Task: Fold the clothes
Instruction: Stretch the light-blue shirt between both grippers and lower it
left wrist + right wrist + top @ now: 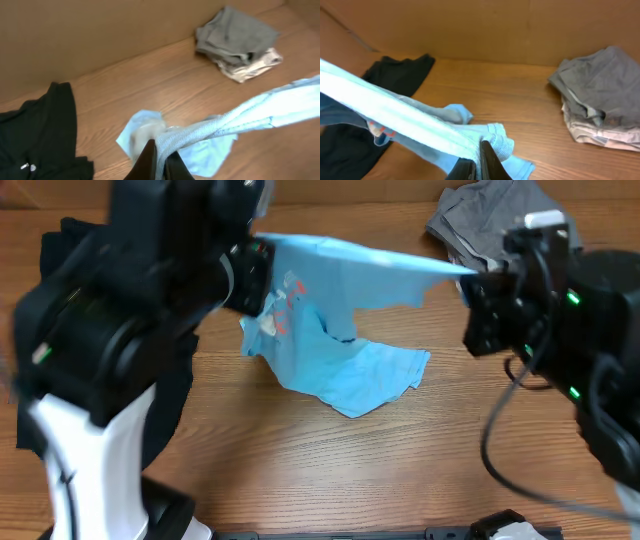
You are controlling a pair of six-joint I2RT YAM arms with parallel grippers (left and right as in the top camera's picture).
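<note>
Overhead: sky-blue T-shirt (345, 365) hangs stretched between both arms, top edge taut in the air, lower part slumped on desk (300, 470). Left pincer (160, 162) clenched on one bunched end, right pincer (479, 162) clenched on the other. Progress looks early: tee not folded, no crease made yet. Grey pieces (485, 225) over a beige piece (250, 65) sit stacked at back right, probably done. Black shirt (40, 130) lies crumpled far left, left to fold. Overhead arms are blurred and cover most of black shirt; print on tee unreadable
</note>
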